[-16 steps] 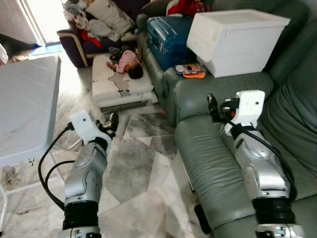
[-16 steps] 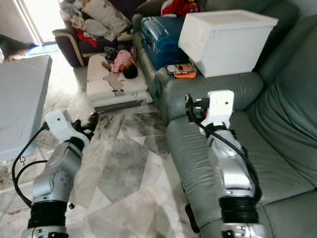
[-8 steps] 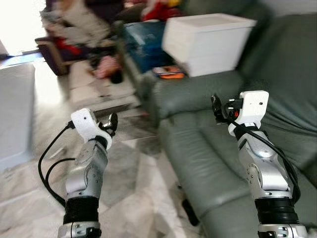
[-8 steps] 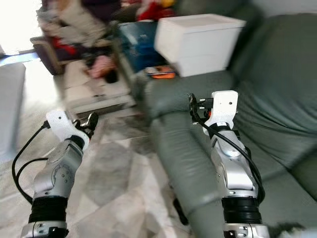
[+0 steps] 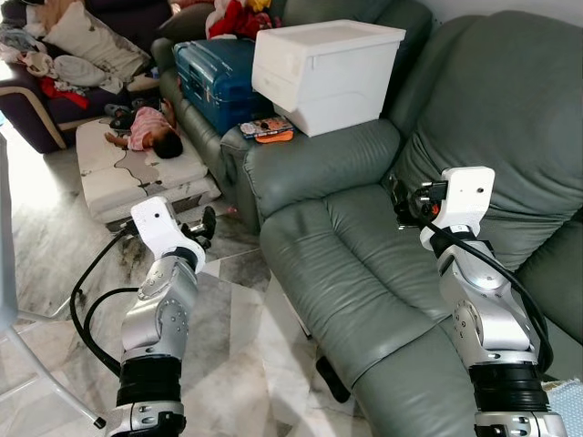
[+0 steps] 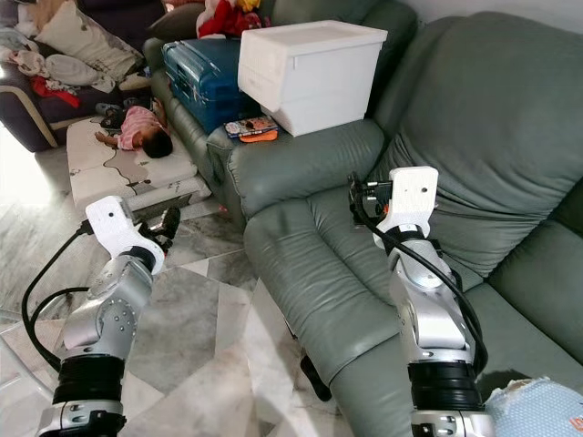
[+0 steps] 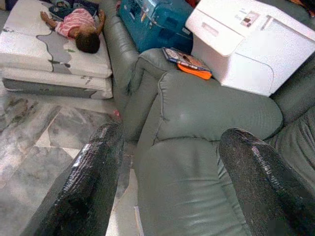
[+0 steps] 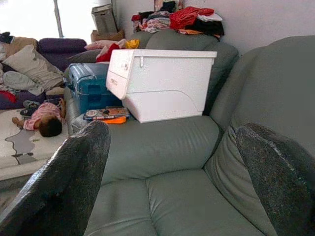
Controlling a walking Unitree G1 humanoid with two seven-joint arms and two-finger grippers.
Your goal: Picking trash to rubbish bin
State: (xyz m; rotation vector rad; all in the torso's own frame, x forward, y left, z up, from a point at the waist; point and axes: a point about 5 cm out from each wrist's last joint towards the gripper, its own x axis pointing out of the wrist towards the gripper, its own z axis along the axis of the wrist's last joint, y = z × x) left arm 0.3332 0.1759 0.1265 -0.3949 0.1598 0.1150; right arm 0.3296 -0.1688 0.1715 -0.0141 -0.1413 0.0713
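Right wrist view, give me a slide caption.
Open right gripper faces a green sofa carrying a white storage box.

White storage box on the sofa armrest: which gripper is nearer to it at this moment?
Right. The right gripper hangs over the sofa seat just below and in front of the white storage box. The left gripper is over the marble floor, beyond the sofa's edge, farther away.

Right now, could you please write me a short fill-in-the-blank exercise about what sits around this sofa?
1. The white storage box rests on the sofa's ____.
2. Behind the box lies a suitcase coloured ____.
3. The left gripper hangs above the ____ floor.
4. The right gripper is raised over the sofa's ____.

Missing words: armrest; blue; marble; seat
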